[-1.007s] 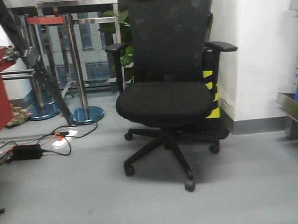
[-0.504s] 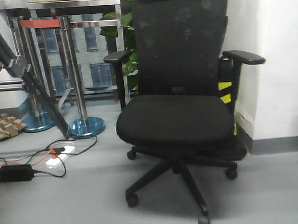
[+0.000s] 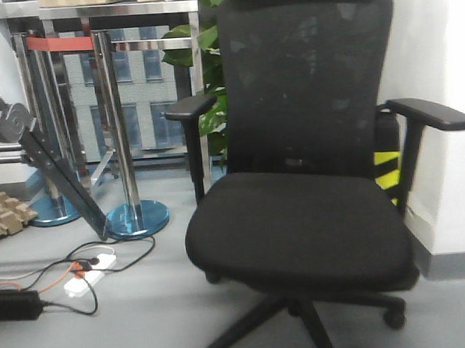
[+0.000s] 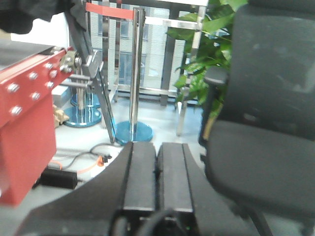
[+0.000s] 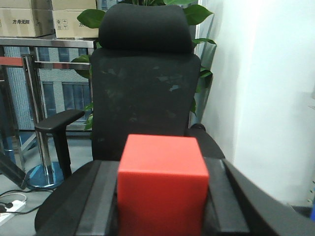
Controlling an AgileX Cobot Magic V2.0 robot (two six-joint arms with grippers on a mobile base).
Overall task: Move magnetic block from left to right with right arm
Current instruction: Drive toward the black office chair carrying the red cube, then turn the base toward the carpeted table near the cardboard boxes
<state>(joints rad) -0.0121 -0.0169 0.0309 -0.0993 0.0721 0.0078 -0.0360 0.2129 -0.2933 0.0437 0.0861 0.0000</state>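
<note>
Pickup looks finished: the magnetic block (image 5: pixel 162 183) sits clamped between the jaws of the right gripper (image 5: pixel 161 209), with a dark finger (image 5: pixel 101 201) against each side. It is carried in the air, with no surface in sight beneath it. What is left, by my reading, is the travel to the right side and the release. The spot where the block should land shows in none of the views. The left gripper (image 4: pixel 157 169) has its jaws pressed flat together with nothing between them. Off to the left in its view stands a red bolted frame (image 4: pixel 24 123).

Counting outward:
- one red block
- two grippers
- one black office chair (image 3: pixel 297 225) just ahead
- one white power strip (image 3: pixel 86 277) with cables on the floor
- two chromed barrier posts (image 3: pixel 114 125) on blue bases
- one leafy plant (image 5: pixel 197 12) behind the chair
- furthest off, at least two cardboard boxes (image 5: pixel 29 22) on a metal rack
</note>
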